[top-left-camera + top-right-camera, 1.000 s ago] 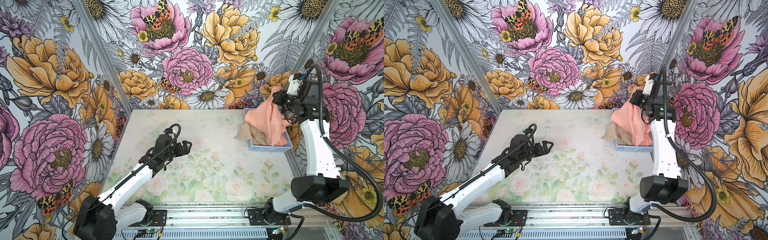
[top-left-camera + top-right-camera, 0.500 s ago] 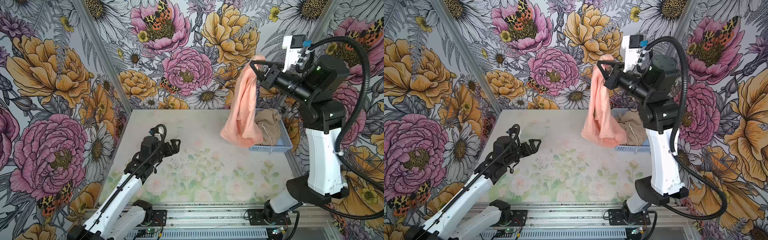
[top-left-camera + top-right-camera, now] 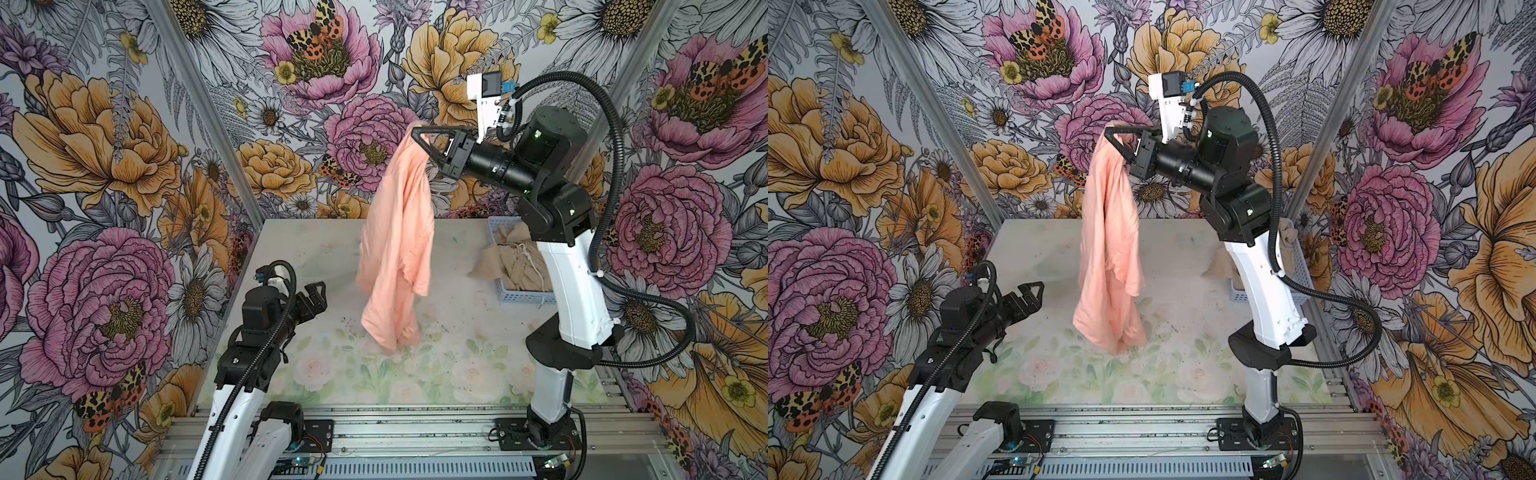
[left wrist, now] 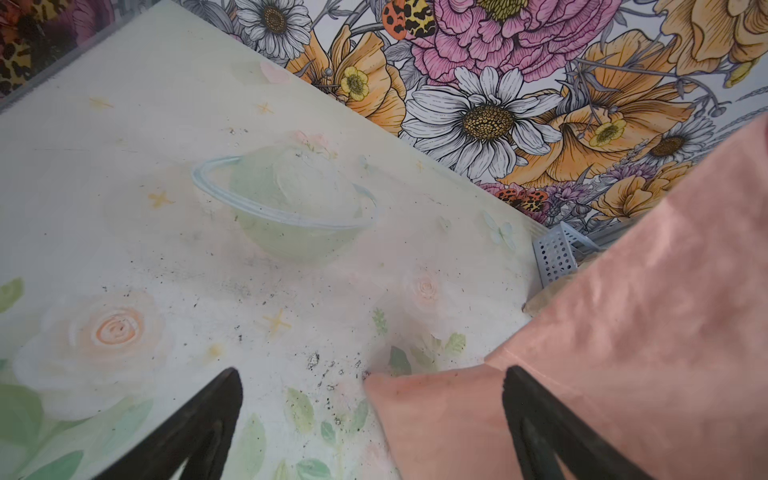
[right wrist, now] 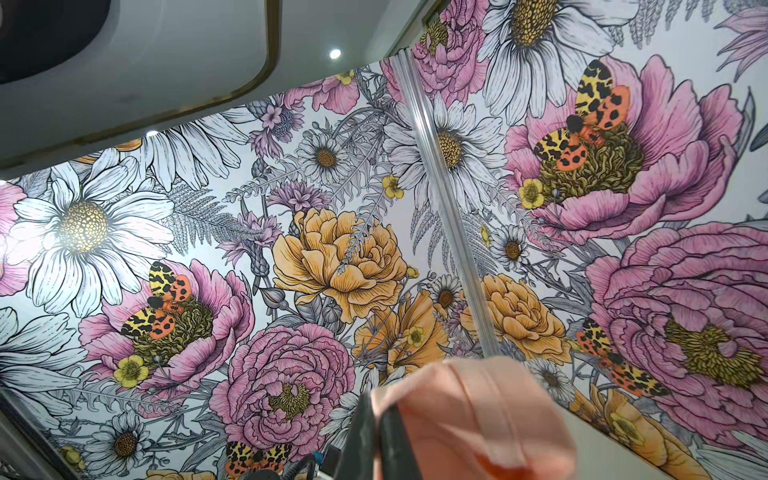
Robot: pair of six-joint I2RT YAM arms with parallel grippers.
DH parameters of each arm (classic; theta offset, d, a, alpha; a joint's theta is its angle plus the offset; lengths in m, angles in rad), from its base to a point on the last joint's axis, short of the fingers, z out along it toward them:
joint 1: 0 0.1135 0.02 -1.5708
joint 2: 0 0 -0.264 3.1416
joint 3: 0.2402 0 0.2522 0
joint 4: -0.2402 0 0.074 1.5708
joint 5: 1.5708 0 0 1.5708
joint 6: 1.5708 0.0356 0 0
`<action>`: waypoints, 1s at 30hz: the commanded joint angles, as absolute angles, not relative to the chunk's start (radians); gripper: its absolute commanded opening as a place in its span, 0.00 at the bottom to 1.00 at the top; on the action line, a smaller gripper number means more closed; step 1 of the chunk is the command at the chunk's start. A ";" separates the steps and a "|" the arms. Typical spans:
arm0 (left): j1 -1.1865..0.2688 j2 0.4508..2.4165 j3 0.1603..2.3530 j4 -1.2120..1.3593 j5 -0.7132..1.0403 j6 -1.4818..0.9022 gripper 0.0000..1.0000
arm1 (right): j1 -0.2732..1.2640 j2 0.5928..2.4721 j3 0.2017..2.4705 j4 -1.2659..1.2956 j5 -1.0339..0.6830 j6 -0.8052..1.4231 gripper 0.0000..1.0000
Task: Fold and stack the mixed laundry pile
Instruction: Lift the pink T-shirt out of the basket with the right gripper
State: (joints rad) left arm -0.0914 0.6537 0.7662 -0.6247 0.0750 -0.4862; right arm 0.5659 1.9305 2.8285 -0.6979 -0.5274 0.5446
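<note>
Peach-pink cloth hangs in the middle of the scene: the shirt (image 3: pixel 399 249) (image 3: pixel 1111 249) is held up high by the right claw (image 3: pixel 413 132) (image 3: pixel 1106 132). This claw is closed on a fold at the top of the shirt. In the right wrist view its two fingers (image 5: pixel 374 436) press together with the cloth (image 5: pixel 469 415) bunched beside them. The shirt falls long and crumpled, and its lower end reaches down to the table (image 3: pixel 311 249) near the centre. I cannot tell if it rests there.

The left claw (image 3: pixel 316 297) (image 3: pixel 1034 297) is wide open and empty, low over the left part of the table and apart from the shirt. It points toward the shirt.

The beige shorts (image 3: pixel 515 257) lie in the blue basket (image 3: pixel 523 297) at the right edge, with one part spilling over its rim onto the table.
</note>
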 commanded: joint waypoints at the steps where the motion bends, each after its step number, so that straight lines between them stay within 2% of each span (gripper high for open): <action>1: -0.070 0.634 0.802 -0.669 0.071 -0.457 0.99 | 0.537 1.899 2.760 -0.601 -0.471 0.593 0.00; 11: -0.087 0.656 0.776 -0.662 0.113 -0.452 0.99 | 0.397 1.654 1.872 -0.579 -0.099 0.655 0.00; 16: -0.187 0.678 0.708 -0.637 0.124 -0.454 0.99 | 0.326 1.669 1.578 -0.571 -0.020 0.696 0.00; 17: -0.226 0.684 0.686 -0.630 0.117 -0.456 0.99 | 0.318 1.675 1.548 -0.572 -0.011 0.695 0.08; 18: -0.274 0.697 0.667 -0.621 0.105 -0.464 0.99 | 0.312 1.677 1.522 -0.572 -0.006 0.693 0.23; 21: -0.435 0.735 0.617 -0.565 0.063 -0.505 0.99 | 0.315 1.659 1.477 -0.572 -0.011 0.690 0.51; 25: -0.656 0.863 0.611 -0.462 -0.050 -0.547 0.99 | 0.330 1.600 1.426 -0.574 0.017 0.683 0.66; 30: -0.799 1.119 0.692 -0.359 -0.130 -0.533 0.99 | 0.332 1.507 1.357 -0.583 0.031 0.678 0.72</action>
State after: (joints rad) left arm -0.7612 1.0325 0.6388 -0.4732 -0.0380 -0.5247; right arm 0.3298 1.5837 1.3827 -0.5995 -0.0059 0.6876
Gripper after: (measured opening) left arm 0.988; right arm 0.711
